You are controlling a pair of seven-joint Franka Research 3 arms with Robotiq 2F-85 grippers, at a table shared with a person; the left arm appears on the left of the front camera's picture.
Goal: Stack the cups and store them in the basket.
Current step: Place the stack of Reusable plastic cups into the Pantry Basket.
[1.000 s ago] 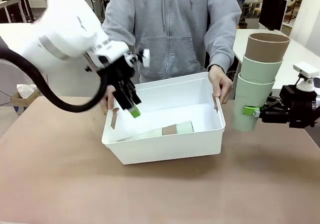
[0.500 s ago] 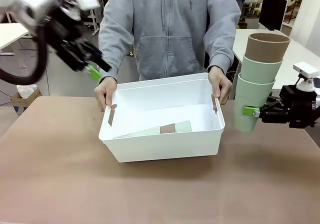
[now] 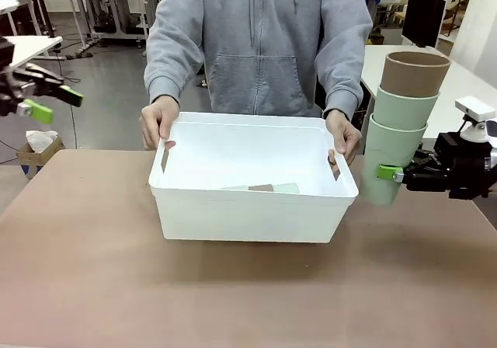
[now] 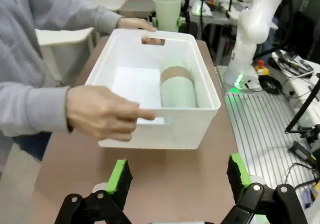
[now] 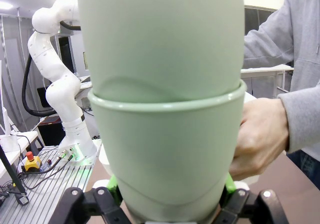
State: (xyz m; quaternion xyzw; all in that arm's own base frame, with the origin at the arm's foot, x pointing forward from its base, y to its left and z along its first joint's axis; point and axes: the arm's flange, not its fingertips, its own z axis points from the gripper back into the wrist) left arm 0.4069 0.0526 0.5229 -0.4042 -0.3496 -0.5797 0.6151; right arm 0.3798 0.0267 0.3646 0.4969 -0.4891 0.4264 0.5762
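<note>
Workshop benches and monitors fill the background behind a brown table (image 3: 93,286), where a white basket (image 3: 248,217) sits at the centre. A person in a grey hooded sweatshirt (image 3: 260,45) stands at 12 o'clock and holds the basket by its short ends. One hand (image 3: 158,121) is on the 9 o'clock handle and the other hand (image 3: 343,134) is on the 3 o'clock handle.

Inside, nested cups (image 3: 268,187) lie on their side on the basket floor near the 6 o'clock wall, pale green with a brown one among them.

At 3 o'clock, just beside the basket's end, the right gripper (image 3: 386,174) is clamped on the lowest cup of an upright stack of three cups (image 3: 400,123), two pale green with a brown one on top. The stack is held up off the table.

At 9 o'clock, raised beyond the table's edge and well apart from the basket, the left gripper (image 3: 54,104) has its jaws spread wide with nothing between the green pads.
</note>
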